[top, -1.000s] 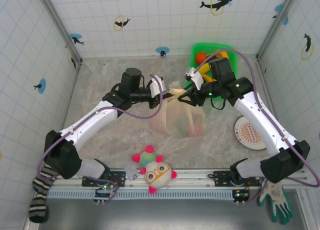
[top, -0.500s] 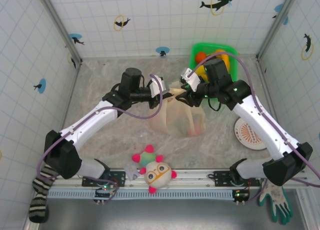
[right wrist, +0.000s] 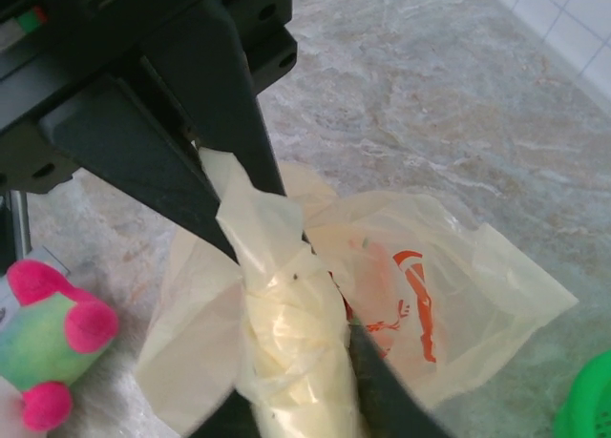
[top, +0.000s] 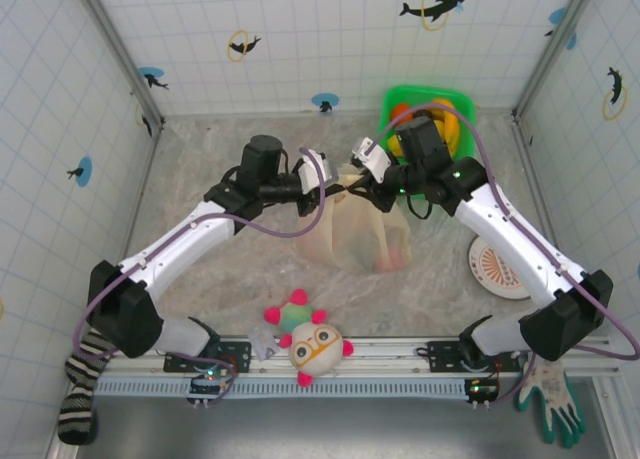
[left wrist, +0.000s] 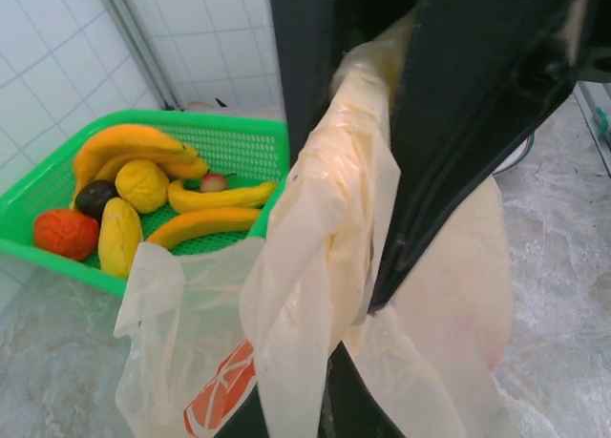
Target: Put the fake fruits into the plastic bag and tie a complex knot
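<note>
The plastic bag (top: 358,235) lies mid-table, pale yellow with orange print (right wrist: 417,295), and a pink fruit (top: 397,251) shows through it. Its handle strips rise to both grippers. My left gripper (top: 326,185) is shut on one handle strip (left wrist: 320,247). My right gripper (top: 366,175) sits close against it, shut on a bunched, twisted strip (right wrist: 286,314). I cannot tell whether that twist is a knot. More fake fruits lie in the green basket (left wrist: 243,142): bananas (left wrist: 205,197), a lemon (left wrist: 143,184), an orange one (left wrist: 65,234).
The green basket (top: 398,101) stands at the back right, just behind the right arm. A white plush ball with pink knobs (top: 310,341) lies by the front rail and a round plate (top: 497,265) at the right. A glove (top: 551,401) and a sock (top: 76,389) hang off the front.
My right gripper has stayed close to the left gripper and has closed on the handle strip. The left arm and the bag have stayed put.
</note>
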Robot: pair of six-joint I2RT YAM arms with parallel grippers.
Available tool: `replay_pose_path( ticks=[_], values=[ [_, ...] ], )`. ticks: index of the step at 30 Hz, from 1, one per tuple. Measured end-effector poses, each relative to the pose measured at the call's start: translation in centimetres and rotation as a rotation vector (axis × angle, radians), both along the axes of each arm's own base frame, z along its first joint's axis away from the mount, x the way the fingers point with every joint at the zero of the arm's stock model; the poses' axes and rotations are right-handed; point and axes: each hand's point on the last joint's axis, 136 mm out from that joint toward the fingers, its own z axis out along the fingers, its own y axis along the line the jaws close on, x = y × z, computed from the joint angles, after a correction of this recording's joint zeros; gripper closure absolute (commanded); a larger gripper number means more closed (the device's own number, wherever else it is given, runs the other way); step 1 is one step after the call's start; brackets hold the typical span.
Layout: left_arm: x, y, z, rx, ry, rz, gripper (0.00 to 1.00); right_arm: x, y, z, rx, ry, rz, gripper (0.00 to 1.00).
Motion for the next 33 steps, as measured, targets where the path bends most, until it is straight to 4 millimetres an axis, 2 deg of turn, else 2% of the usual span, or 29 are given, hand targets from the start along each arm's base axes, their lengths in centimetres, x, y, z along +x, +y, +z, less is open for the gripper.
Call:
replay_pose_path(
  ticks=[1,3,10,15,21,24,26,29,33],
  values=[
    [0.0,0.1,0.2,-0.002,-0.005,0.003,0.79,-0.1,0.0,0.0,-0.001,0.001,0.000,1.00],
    [-0.1,0.3,0.8,-0.014,-0.020,0.016,0.68,0.0,0.0,-0.1,-0.008,0.000,-0.006,1.00],
    [-0.1,2.6,2.9,-0.075,-0.043,0.083,0.44,0.7,-0.2,0.0,-0.016,-0.027,-0.036,1.00],
    [1.3,4.7,3.2,-0.111,-0.009,0.166,0.40,1.0,-0.3,0.1,-0.022,-0.038,-0.049,1.00],
    [5.1,7.6,5.2,-0.178,-0.010,0.289,0.40,1.0,-0.3,0.0,-0.026,-0.042,-0.051,1.00],
    [6.8,7.1,6.4,-0.195,-0.024,0.278,0.40,0.9,-0.2,0.1,-0.027,-0.046,-0.047,1.00],
    [7.7,6.2,6.4,-0.197,-0.018,0.243,0.40,1.0,-0.2,0.0,-0.031,-0.055,-0.048,1.00],
    [8.3,5.1,5.3,-0.190,0.006,0.175,0.40,1.3,-0.2,0.1,-0.034,-0.087,-0.051,1.00],
    [8.0,4.1,3.1,-0.172,0.035,0.078,0.38,1.1,-0.4,0.0,-0.029,-0.145,-0.051,1.00]
  ],
)
